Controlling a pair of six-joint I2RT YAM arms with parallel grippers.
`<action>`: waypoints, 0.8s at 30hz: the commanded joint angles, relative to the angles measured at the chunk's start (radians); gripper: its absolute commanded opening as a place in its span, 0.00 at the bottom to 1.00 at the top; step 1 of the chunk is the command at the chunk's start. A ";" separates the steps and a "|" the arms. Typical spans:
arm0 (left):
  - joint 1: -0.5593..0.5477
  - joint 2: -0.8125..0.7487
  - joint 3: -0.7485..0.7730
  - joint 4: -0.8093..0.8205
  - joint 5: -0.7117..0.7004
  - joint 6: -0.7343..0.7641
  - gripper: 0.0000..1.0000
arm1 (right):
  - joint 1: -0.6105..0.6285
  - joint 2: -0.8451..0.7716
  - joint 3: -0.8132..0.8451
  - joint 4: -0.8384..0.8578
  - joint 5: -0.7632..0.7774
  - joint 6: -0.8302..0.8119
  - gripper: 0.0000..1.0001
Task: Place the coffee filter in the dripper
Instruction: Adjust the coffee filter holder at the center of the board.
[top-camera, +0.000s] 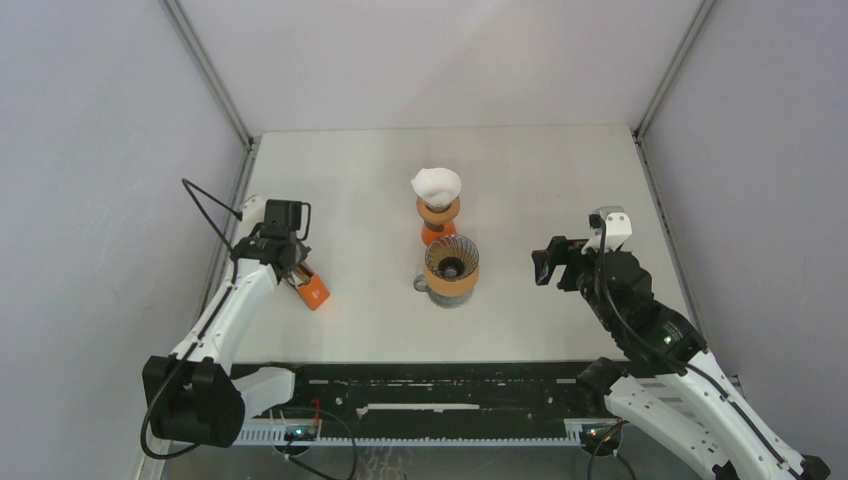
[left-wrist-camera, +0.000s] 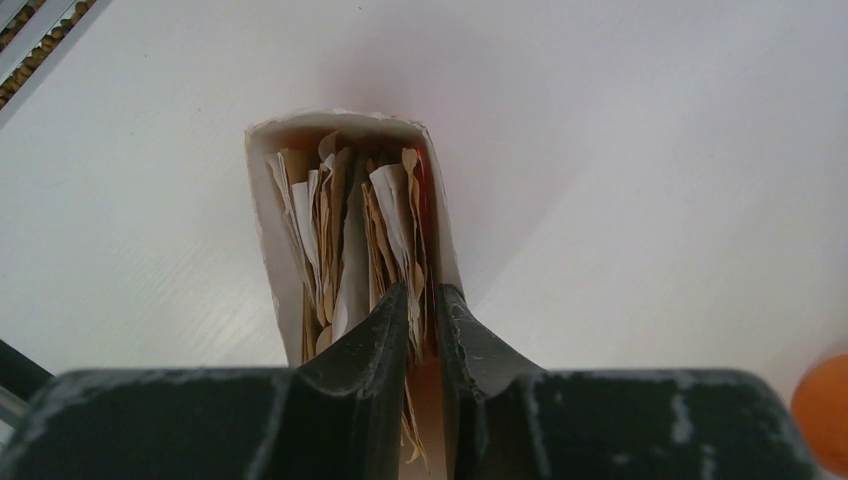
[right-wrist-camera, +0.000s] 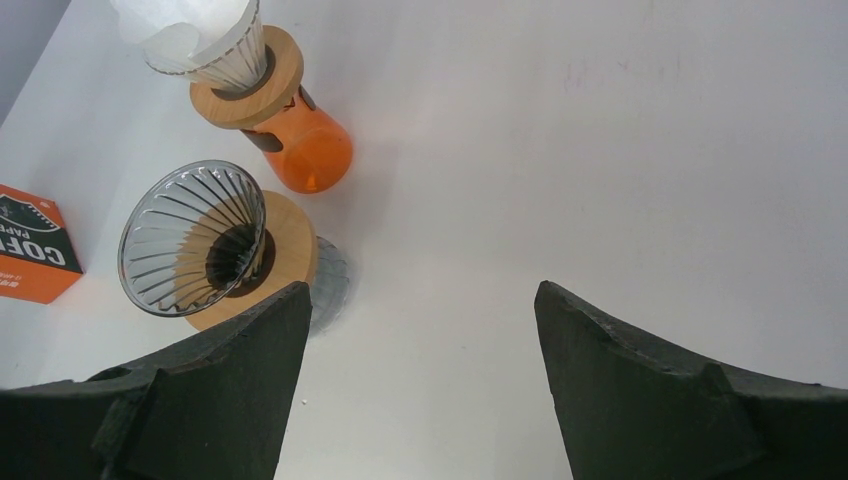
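My left fingers are nearly closed inside the open end of an orange carton, not yet pinching the edges of a few coffee filters packed tightly there. The papers look feather-light, limp and easily torn, so I judge that one thin rim is the place to hold, drawn out slowly. My right fingers gape wide, holding nothing, above the table beside the empty glass dripper.

Top external: high, fixed, looks down over whole worktop. Left wrist: very close, peers into filter box. Right wrist: low, oblique; shares dripper with top external.
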 joint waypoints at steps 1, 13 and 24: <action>0.008 0.003 0.053 0.034 -0.004 0.023 0.22 | 0.004 0.002 -0.002 0.031 0.000 0.019 0.90; 0.008 0.012 0.016 0.022 -0.034 0.021 0.21 | 0.005 0.001 -0.002 0.031 -0.005 0.019 0.90; 0.008 -0.067 -0.022 -0.001 -0.050 -0.002 0.17 | 0.006 -0.003 -0.003 0.032 -0.006 0.019 0.90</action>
